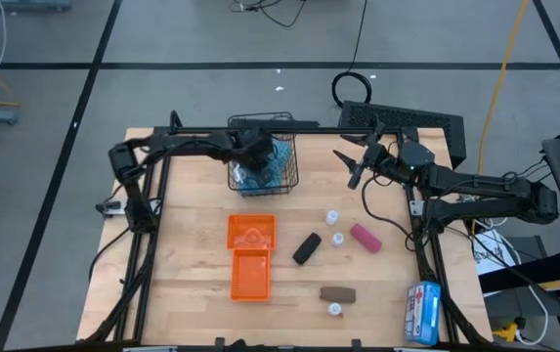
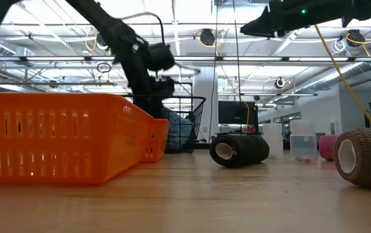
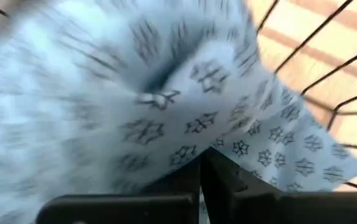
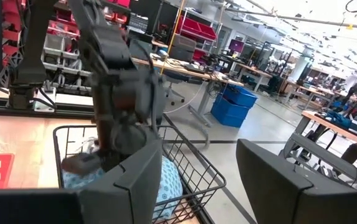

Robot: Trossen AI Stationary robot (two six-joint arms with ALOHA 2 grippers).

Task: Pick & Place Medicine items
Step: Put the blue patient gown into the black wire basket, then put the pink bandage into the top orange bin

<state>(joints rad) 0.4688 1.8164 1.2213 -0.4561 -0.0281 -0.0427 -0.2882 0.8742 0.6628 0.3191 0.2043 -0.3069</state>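
A blue patterned cloth pouch (image 1: 263, 174) sits inside a black wire basket (image 1: 289, 176) at the table's far middle. My left gripper (image 1: 256, 154) reaches down into the basket and is shut on the pouch. Three white vials (image 1: 332, 216) (image 1: 338, 238) (image 1: 335, 309), a black oblong (image 1: 307, 247), a pink oblong (image 1: 365, 238) and a brown bar (image 1: 337, 293) lie on the wooden table's right half. My right gripper (image 1: 348, 164) hangs open above the table's far right, holding nothing. My left gripper pinches the pouch's cloth (image 3: 194, 158) between its two shut fingers (image 3: 228, 186), coming from above and slanting down into the basket. The cloth bunches up over the fingers. The pouch stays within the basket's walls; which part of it is held is hidden by the cloth.
Two orange trays (image 1: 250, 232) (image 1: 251, 272) lie at the table's middle. A blue-and-white printed packet (image 1: 422, 311) lies at the near right corner. Free tabletop lies at the left of the trays.
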